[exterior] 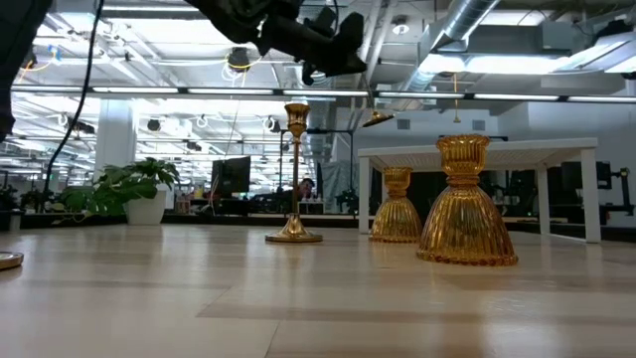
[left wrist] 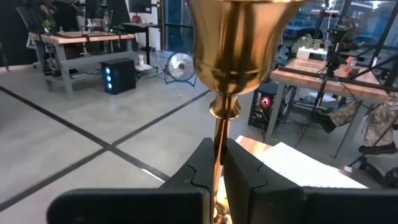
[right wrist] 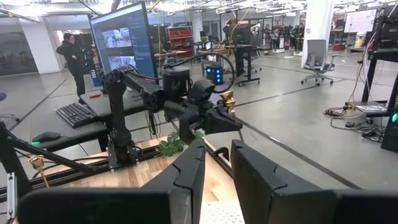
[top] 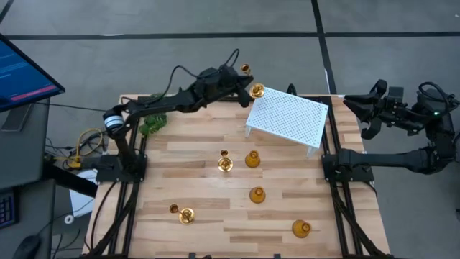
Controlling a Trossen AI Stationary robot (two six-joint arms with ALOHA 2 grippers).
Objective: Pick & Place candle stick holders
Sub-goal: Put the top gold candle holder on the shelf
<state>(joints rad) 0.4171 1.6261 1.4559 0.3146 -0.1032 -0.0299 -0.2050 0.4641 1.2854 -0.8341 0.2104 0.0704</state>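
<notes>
My left gripper (top: 241, 80) is shut on a tall brass candle stick (top: 251, 80), held in the air over the table's far edge, by the far left corner of the white perforated stand (top: 287, 119). Two more tall sticks stand on their round bases, one mid-table (top: 225, 162) and one near left (top: 184, 214). Three squat amber holders (top: 252, 159) (top: 257, 194) (top: 301, 229) stand on the table. The low view shows a tall stick (exterior: 294, 169) and two squat holders (exterior: 396, 204) (exterior: 465, 199). My right gripper (top: 370, 108) is open and empty, off the table's right edge. My left gripper (left wrist: 219, 149) pinches the stick's thin stem (left wrist: 219, 127) between its two fingers, just below the cup (left wrist: 239, 43). The fingers lie across the stem. The stick is lifted clear and tilted, with its cup (top: 245, 69) farther out and its round base (top: 256, 91) lower, toward the stand.
The white stand stands on legs at the table's far right. A green leafy plant (top: 152, 124) sits at the far left, by the left arm's base. A monitor (top: 21, 72) stands off the table's left. Bare wood lies along the near edge and the left side.
</notes>
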